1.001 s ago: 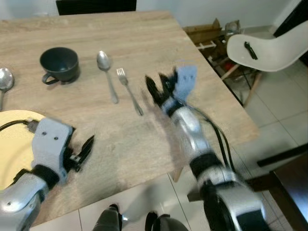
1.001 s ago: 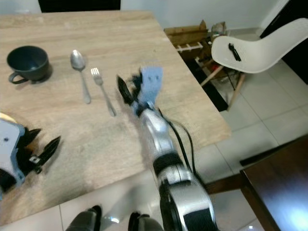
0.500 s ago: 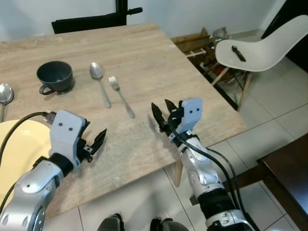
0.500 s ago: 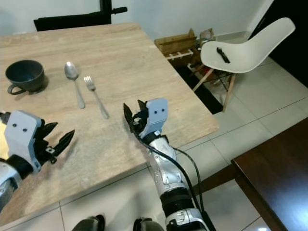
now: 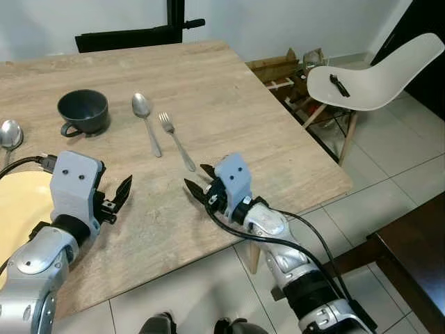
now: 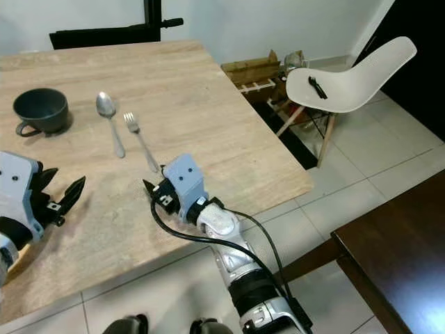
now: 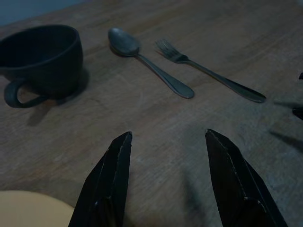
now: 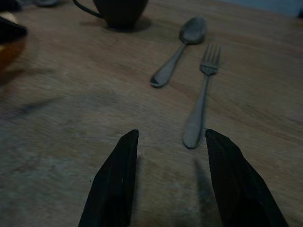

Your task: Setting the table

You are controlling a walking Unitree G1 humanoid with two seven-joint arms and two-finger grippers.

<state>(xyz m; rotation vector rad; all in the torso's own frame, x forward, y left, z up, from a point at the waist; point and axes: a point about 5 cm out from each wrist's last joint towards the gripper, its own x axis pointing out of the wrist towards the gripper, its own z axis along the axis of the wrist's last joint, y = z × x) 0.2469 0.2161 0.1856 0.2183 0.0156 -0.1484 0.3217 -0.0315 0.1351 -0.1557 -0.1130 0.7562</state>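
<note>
On the wooden table [image 5: 236,97] a dark cup [image 5: 83,110] stands at the far left. To its right a spoon [image 5: 146,122] and a fork [image 5: 175,139] lie side by side. A yellow plate [image 5: 17,209] sits at the left edge, with a second spoon [image 5: 8,132] beyond it. My right gripper [image 5: 199,179] hovers low and open just short of the fork's handle end [image 8: 194,135]. My left gripper [image 5: 115,198] is open beside the plate and points toward the cup [image 7: 40,59] and cutlery, with nothing between its fingers.
A white chair [image 5: 368,76] with a small black object on its seat stands to the right on the tiled floor. Wooden crates [image 5: 292,66] lie beyond the table's right edge. A black chair back [image 5: 132,35] is at the far side. A dark table corner [image 5: 417,257] is at lower right.
The view shifted and sharpened. My right gripper dropped lower and swung left toward the fork's handle end. My left gripper rose slightly beside the plate.
</note>
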